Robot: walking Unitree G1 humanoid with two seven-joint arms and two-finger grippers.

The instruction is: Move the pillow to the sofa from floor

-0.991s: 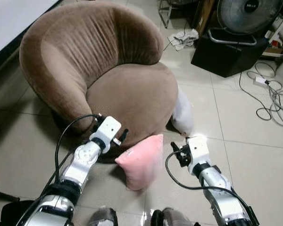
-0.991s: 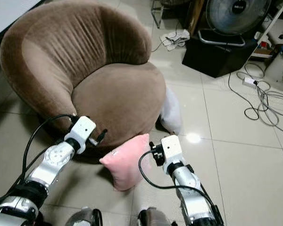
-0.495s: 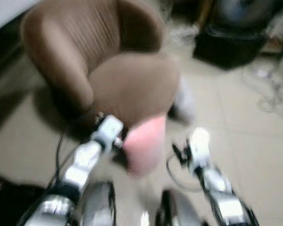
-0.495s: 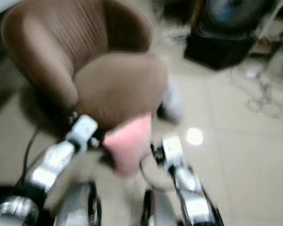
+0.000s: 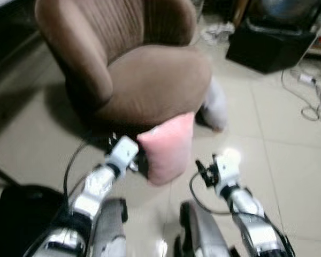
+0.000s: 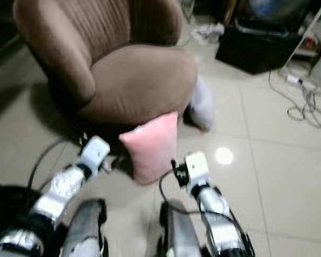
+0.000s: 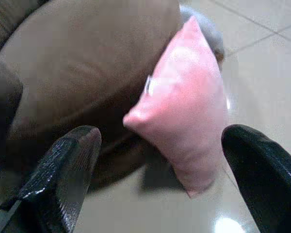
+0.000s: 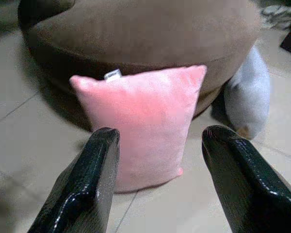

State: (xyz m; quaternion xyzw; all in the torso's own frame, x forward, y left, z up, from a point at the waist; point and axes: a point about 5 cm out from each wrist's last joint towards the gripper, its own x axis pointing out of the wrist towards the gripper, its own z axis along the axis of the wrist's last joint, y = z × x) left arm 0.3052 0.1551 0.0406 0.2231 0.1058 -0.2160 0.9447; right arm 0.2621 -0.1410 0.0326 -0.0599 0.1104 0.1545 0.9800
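Left gripper [image 7: 160, 170], right gripper [image 8: 160, 179] apparently spread.

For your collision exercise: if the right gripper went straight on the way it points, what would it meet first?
Most likely the pink pillow, standing on the floor straight ahead of the open right gripper. The brown sofa lies just behind it.

a home living room: brown sofa [image 5: 134, 69], tiled floor [image 5: 289, 160], loose cables [image 5: 313, 101].
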